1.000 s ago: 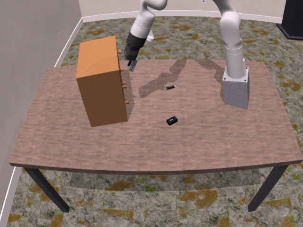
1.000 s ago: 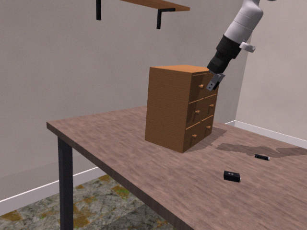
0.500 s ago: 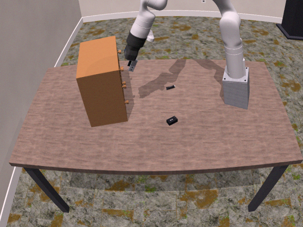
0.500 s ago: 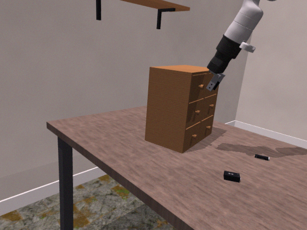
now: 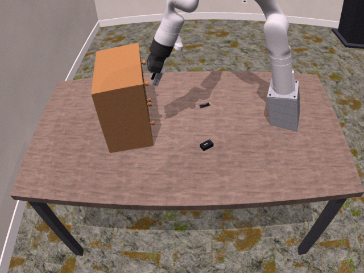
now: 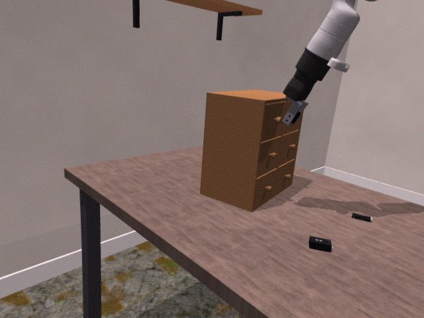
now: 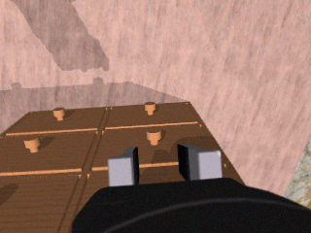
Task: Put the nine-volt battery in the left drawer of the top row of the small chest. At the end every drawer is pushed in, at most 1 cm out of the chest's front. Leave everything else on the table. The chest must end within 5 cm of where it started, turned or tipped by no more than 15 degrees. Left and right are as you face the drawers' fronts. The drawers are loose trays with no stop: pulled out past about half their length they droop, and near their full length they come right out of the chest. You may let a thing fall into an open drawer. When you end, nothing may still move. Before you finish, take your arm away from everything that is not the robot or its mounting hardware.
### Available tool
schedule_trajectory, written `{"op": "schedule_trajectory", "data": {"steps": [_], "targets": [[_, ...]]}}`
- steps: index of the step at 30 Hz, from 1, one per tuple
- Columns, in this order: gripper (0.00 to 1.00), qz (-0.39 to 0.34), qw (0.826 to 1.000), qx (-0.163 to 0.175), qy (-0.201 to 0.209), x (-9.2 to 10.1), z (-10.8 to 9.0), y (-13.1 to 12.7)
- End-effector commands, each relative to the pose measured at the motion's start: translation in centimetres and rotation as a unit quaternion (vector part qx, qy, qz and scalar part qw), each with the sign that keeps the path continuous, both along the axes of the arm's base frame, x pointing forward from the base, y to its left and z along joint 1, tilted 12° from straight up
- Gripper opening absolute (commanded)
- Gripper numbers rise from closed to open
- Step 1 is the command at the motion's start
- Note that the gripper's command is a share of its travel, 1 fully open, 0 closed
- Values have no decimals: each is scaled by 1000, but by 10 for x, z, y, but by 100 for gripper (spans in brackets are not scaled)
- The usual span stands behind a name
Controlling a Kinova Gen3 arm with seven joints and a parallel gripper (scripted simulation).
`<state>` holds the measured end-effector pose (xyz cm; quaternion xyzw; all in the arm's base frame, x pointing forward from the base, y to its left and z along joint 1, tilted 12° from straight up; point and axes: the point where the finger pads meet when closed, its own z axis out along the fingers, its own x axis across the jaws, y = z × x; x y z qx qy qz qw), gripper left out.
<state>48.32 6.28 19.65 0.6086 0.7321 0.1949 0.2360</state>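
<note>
The nine-volt battery (image 5: 206, 144) (image 6: 319, 244), a small black block, lies on the table in front of the chest. The orange-brown chest (image 5: 126, 120) (image 6: 229, 147) stands upright with all its drawers looking pushed in. The left drawer of the top row has its round knob (image 5: 145, 82) (image 6: 277, 118); that knob is hidden in the wrist view. My gripper (image 5: 155, 79) (image 6: 293, 119) (image 7: 158, 159) is partly open and empty, tilted down a little in front of the top row, close to this knob. I cannot tell the exact gap to the knob.
A small black cylinder (image 5: 205, 104) (image 6: 361, 217) with a pale end lies farther back on the table. The robot's base block (image 5: 283, 112) stands at the right of the top view. A wall shelf (image 6: 218, 4) shows high above. Lower drawer knobs (image 6: 272, 155) (image 7: 154, 136) stick out below my fingers.
</note>
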Motion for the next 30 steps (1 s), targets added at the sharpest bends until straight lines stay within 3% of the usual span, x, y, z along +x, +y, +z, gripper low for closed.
{"op": "schedule_trajectory", "data": {"steps": [1, 12, 30], "targets": [[67, 1, 1000, 2, 0, 5, 1, 2], [67, 1, 1000, 2, 0, 22, 4, 5], [67, 1, 1000, 2, 0, 27, 5, 6]]}}
